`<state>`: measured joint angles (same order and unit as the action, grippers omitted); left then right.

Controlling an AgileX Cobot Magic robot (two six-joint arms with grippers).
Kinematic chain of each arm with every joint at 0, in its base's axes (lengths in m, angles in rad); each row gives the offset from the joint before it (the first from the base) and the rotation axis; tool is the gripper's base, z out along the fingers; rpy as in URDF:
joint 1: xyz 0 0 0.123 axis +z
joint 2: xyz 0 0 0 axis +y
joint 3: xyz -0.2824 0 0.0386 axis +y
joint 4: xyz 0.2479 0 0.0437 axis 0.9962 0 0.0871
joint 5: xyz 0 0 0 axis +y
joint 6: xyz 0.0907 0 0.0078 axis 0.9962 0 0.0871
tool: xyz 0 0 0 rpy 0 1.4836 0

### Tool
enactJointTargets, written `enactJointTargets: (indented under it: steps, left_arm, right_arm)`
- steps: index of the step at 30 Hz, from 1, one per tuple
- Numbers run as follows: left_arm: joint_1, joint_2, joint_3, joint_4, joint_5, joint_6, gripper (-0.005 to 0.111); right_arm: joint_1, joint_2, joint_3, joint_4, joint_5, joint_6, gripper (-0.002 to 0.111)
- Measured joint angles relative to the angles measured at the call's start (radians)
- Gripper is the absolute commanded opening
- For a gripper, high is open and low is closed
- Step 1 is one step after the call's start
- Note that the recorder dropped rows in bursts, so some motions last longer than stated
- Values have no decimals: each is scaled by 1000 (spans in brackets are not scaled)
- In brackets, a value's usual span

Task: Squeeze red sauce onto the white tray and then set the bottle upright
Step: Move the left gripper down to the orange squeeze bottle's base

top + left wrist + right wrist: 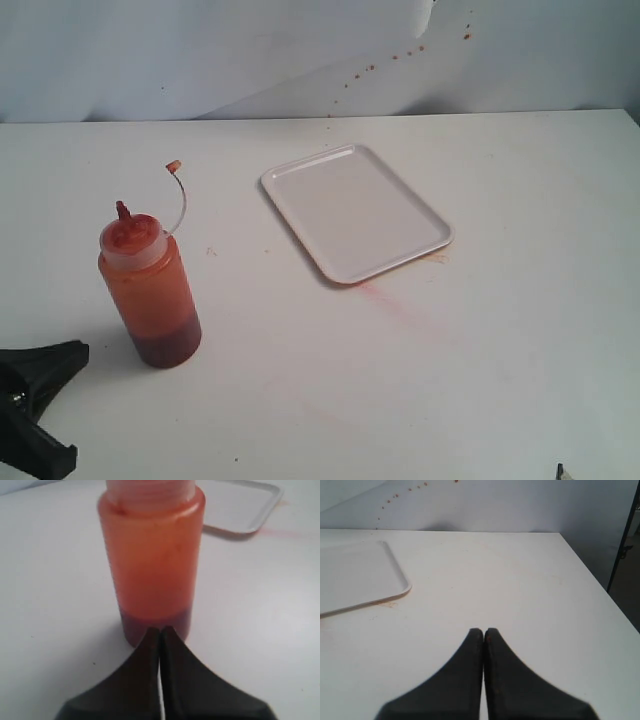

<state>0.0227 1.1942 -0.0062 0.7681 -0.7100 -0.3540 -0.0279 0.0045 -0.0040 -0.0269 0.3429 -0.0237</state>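
The bottle (150, 290) stands upright on the table at the left, orange-red and darker at its base, its tethered cap (173, 166) hanging open behind the nozzle. My left gripper (78, 352) sits shut and empty just short of the bottle's base (155, 625); its tips (160, 629) point at the bottle. The white tray (355, 210) lies flat mid-table and looks bare; no red sauce dot shows on it. My right gripper (483, 630) is shut and empty, held well above bare table off the tray's corner (395, 587). Only a sliver of it shows at the exterior view's bottom edge.
A faint pink smear (395, 300) stains the table by the tray's near corner. Small red spatter spots (390, 58) dot the white backdrop. The table's right edge (592, 580) drops off beside the right gripper.
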Motion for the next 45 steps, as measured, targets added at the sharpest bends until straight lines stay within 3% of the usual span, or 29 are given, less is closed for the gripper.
enactJointTargets:
  steps: [3, 5, 7, 11, 12, 17, 23, 26, 31, 36, 45]
  left_arm:
    - [0, 101, -2, 39, -42, 9, 13]
    - [0, 191, 0, 46, -76, 39, 25]
    - [0, 282, 2, 42, -129, 70, 45]
    - [0, 419, 2, -17, -245, 113, 100]
    - [0, 450, 2, -50, -265, 124, 105]
    - [0, 550, 2, -202, -390, 153, 104]
    - [0, 563, 2, -222, -474, 199, 104]
    - [0, 563, 2, -206, -479, 302, 104]
    - [0, 565, -61, -71, -425, 393, 104]
    - [0, 567, -115, -52, -283, 398, 104]
    - [0, 574, -187, -43, -199, 398, 104]
  right_arm:
    - [0, 0, 0, 0, 0, 0, 0]
    - [0, 0, 0, 0, 0, 0, 0]
    - [0, 0, 0, 0, 0, 0, 0]
    - [0, 0, 0, 0, 0, 0, 0]
    - [0, 0, 0, 0, 0, 0, 0]
    - [0, 0, 0, 0, 0, 0, 0]
    - [0, 0, 0, 0, 0, 0, 0]
    - [0, 0, 0, 0, 0, 0, 0]
    - [0, 0, 0, 0, 0, 0, 0]
    - [0, 0, 0, 0, 0, 0, 0]
    - [0, 0, 0, 0, 0, 0, 0]
